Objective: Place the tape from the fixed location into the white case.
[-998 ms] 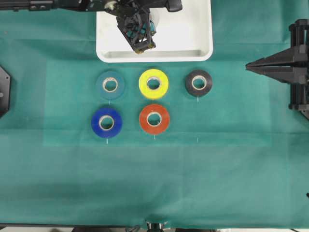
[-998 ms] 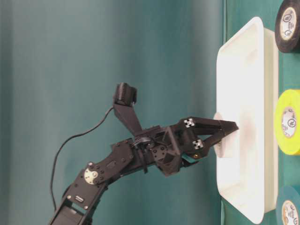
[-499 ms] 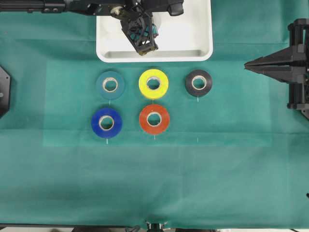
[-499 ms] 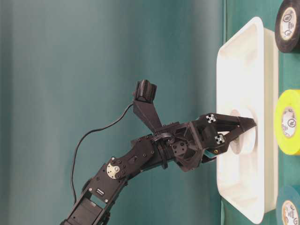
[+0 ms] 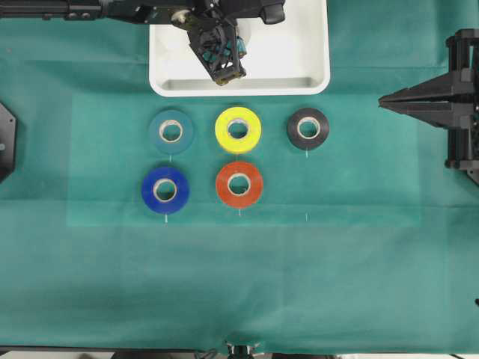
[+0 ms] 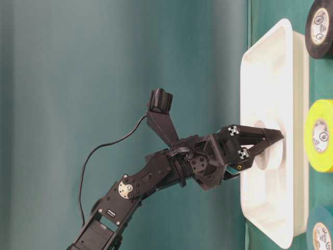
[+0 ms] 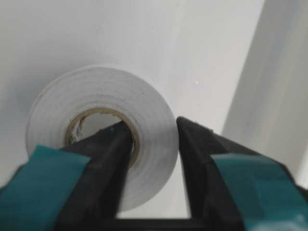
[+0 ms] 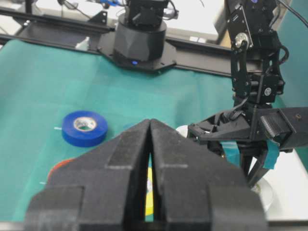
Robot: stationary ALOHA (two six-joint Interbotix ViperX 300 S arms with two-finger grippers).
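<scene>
The tape, a white roll with a pale cardboard core, lies flat on the floor of the white case. My left gripper straddles the roll's wall. One finger is inside the core, and the other stands just outside with a thin gap to the roll. In the table-level view the left gripper dips into the white case over the tape. From overhead the left gripper hides the roll. My right gripper is shut and holds nothing at the right edge, far from the case.
Five rolls lie on the green cloth below the case: teal, yellow, black, blue and orange-red. The case's near rim stands between them and the left gripper.
The left gripper went down into the case with the tape, set it on the floor, and its jaws have now parted from the roll. The right arm has not moved.
</scene>
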